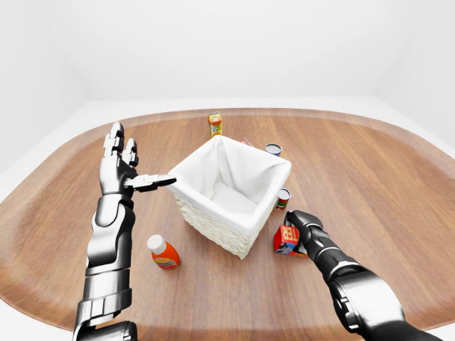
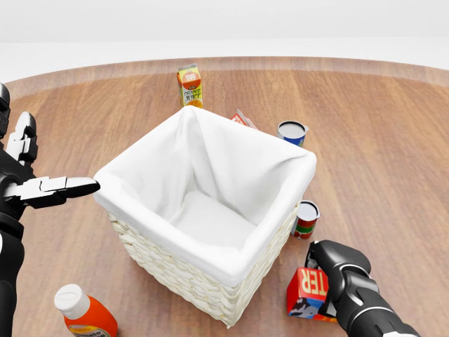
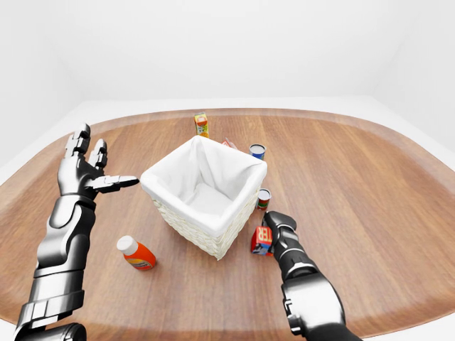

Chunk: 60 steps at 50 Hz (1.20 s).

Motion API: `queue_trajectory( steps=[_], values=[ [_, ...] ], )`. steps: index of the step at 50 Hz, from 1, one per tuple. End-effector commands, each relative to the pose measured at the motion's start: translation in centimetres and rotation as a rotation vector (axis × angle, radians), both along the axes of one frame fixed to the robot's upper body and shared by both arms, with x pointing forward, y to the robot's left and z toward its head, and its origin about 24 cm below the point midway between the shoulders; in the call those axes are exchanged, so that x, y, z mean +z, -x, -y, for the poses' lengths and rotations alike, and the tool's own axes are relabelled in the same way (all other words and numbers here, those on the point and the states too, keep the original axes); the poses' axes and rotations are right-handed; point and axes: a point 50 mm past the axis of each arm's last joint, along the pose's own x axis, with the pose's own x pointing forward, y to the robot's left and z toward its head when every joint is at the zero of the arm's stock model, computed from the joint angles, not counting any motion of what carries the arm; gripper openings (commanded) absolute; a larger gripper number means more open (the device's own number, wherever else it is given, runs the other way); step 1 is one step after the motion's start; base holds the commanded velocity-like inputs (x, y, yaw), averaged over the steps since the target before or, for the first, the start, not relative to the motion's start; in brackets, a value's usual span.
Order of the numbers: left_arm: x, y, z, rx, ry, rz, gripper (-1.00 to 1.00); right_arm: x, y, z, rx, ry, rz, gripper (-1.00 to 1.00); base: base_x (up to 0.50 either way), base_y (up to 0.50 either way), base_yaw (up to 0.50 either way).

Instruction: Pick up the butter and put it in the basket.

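Observation:
The butter (image 2: 306,288) is a red box with white letters, standing tilted on the wooden table just right of the basket's lower right corner. My right hand (image 2: 335,275) has its fingers curled round the box's right side and top. The wicker basket (image 2: 171,265) with a white cloth lining fills the middle of the head view and holds nothing. My left hand (image 2: 41,187) hovers open at the left, its fingers spread, with one pointing at the basket's left rim.
An orange sauce bottle (image 2: 83,313) stands at the lower left. An orange juice carton (image 2: 189,85) stands at the top. A blue can (image 2: 291,131) and a small red-and-white carton (image 2: 243,119) stand beyond the basket, and a tomato can (image 2: 306,218) stands beside it, just above the butter.

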Motion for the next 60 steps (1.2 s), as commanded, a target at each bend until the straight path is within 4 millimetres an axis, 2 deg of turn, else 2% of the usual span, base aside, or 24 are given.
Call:
queue_trajectory(
  steps=[1, 6, 16, 24, 34, 35, 36, 41, 44, 45, 52, 54, 55, 60],
  values=[
    [0.0, 0.1, 0.0, 0.001, 0.001, 0.003, 1.00, 0.0, 0.0, 0.1, -0.044, -0.044, 0.013, -1.00, 0.00, 0.00, 0.00],
    [0.0, 0.1, -0.1, 0.003, 0.003, 0.001, 1.00, 0.2, -0.1, 0.5, -0.056, -0.034, 0.038, -1.00, 0.00, 0.00, 0.00],
    [0.5, 0.6, -0.2, 0.007, 0.004, 0.030, 1.00, 2.5, -1.3, 2.8, -0.115, -0.039, 0.125, -1.00, 0.00, 0.00, 0.00],
    [0.7, 0.8, -0.3, 0.011, 0.006, 0.043, 1.00, 3.6, -1.8, 3.8, -0.127, -0.042, 0.173, -1.00, 0.00, 0.00, 0.00],
    [1.0, 1.1, -0.5, 0.014, 0.008, 0.058, 1.00, 7.2, -3.1, 4.8, -0.081, -0.053, 0.271, -1.00, 0.00, 0.00, 0.00],
    [0.4, 1.1, -0.5, 0.012, 0.011, 0.036, 1.00, 8.0, -3.4, 4.9, -0.072, -0.057, 0.292, -1.00, 0.00, 0.00, 0.00],
    [0.9, 1.2, -0.5, 0.015, 0.009, 0.058, 1.00, 8.5, -3.5, 4.9, -0.066, -0.062, 0.305, -1.00, 0.00, 0.00, 0.00],
    [1.1, 1.3, -0.6, 0.016, 0.009, 0.064, 1.00, 10.4, -3.9, 5.0, -0.044, -0.072, 0.359, -1.00, 0.00, 0.00, 0.00],
    [0.3, 1.2, -0.6, 0.012, 0.012, 0.035, 1.00, 11.6, -4.2, 5.0, -0.039, -0.082, 0.396, -1.00, 0.00, 0.00, 0.00],
    [0.9, 1.4, -0.6, 0.015, 0.010, 0.062, 1.00, 12.2, -4.3, 5.0, -0.033, -0.088, 0.414, -1.00, 0.00, 0.00, 0.00],
    [0.3, 1.2, -0.6, 0.014, 0.013, 0.035, 1.00, 14.2, -4.8, 4.9, -0.042, -0.123, 0.509, -1.00, 0.00, 0.00, 0.00],
    [1.1, 1.3, -0.6, 0.017, 0.011, 0.065, 1.00, 14.8, -5.0, 4.9, -0.046, -0.136, 0.539, -1.00, 0.00, 0.00, 0.00],
    [0.5, 1.2, -0.6, 0.015, 0.013, 0.044, 1.00, 15.4, -5.1, 5.0, -0.056, -0.148, 0.570, -1.00, 0.00, 0.00, 0.00],
    [0.9, 1.2, -0.6, 0.016, 0.013, 0.056, 1.00, 17.0, -5.4, 4.9, -0.070, -0.192, 0.656, -1.00, 0.00, 0.00, 0.00]
  ],
)
